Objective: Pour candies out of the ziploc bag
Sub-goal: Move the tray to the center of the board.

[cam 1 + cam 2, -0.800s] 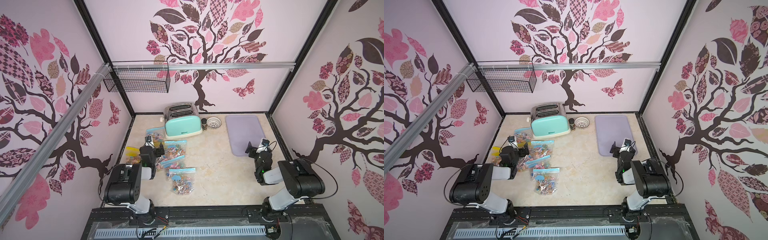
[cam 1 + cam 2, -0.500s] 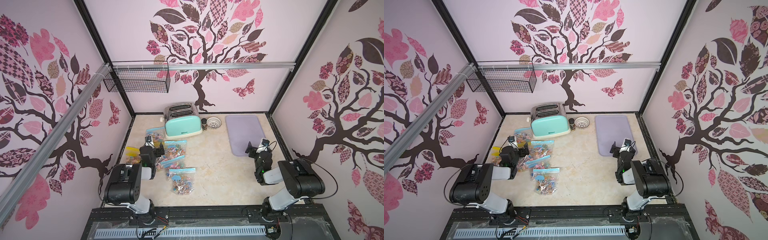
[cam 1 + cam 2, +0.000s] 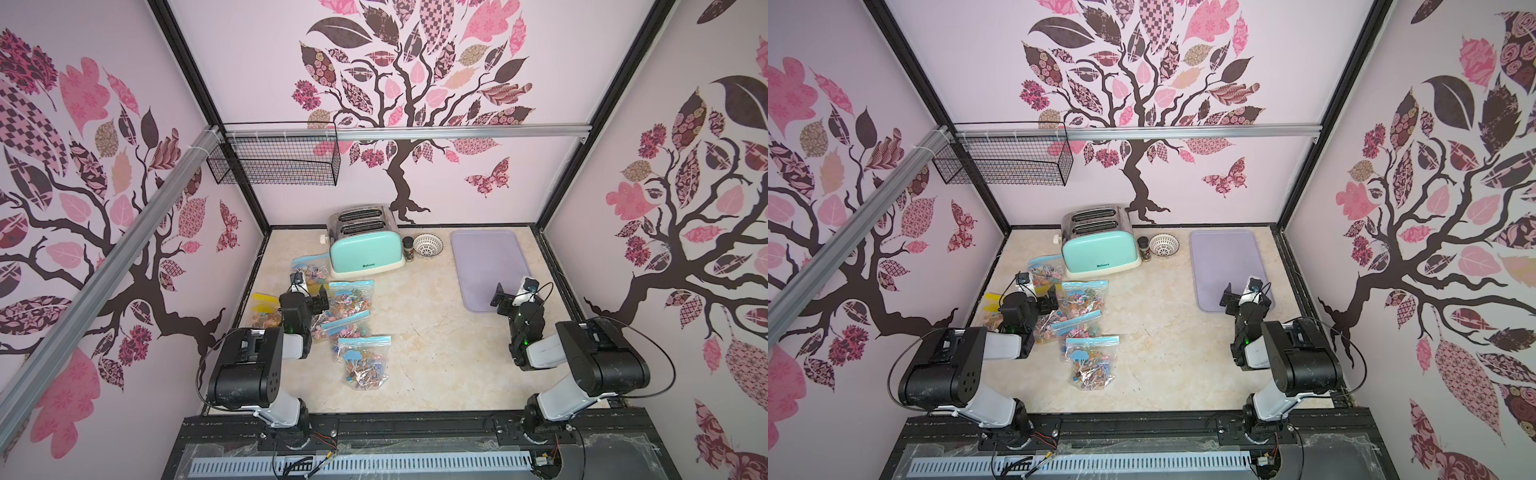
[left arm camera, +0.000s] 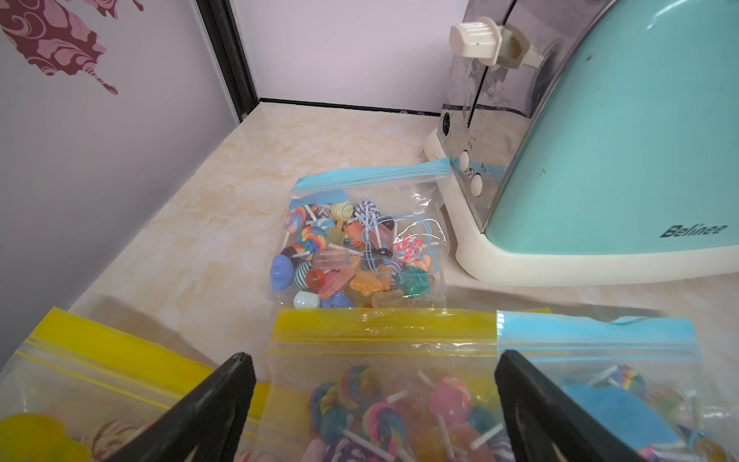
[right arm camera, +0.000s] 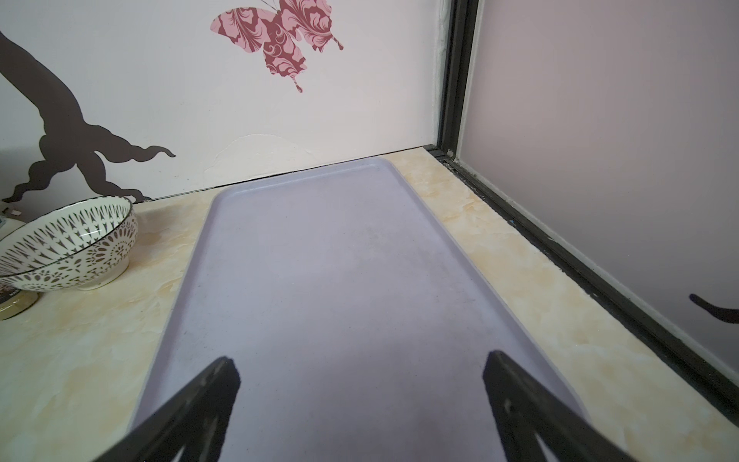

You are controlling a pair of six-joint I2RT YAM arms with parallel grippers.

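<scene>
lilac tray (image 3: 486,257) lies bare at the right, likely the pour target. right gripper (image 5: 360,364) hovers above it, jaws spread, empty. ziploc bags (image 3: 361,361) cluster left, near the toaster (image 3: 365,249). left gripper (image 4: 372,360), spread and empty, straddles the yellow-sealed bag (image 4: 380,332). its seal runs across the gap, mouth toward the back wall, candies (image 4: 376,408) inside.

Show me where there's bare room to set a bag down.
Free: the purple tray, bare beyond the right gripper; the counter between tray and candy bags. Crowded: the left side, bags overlapping from the toaster forward, under the left gripper.
</scene>
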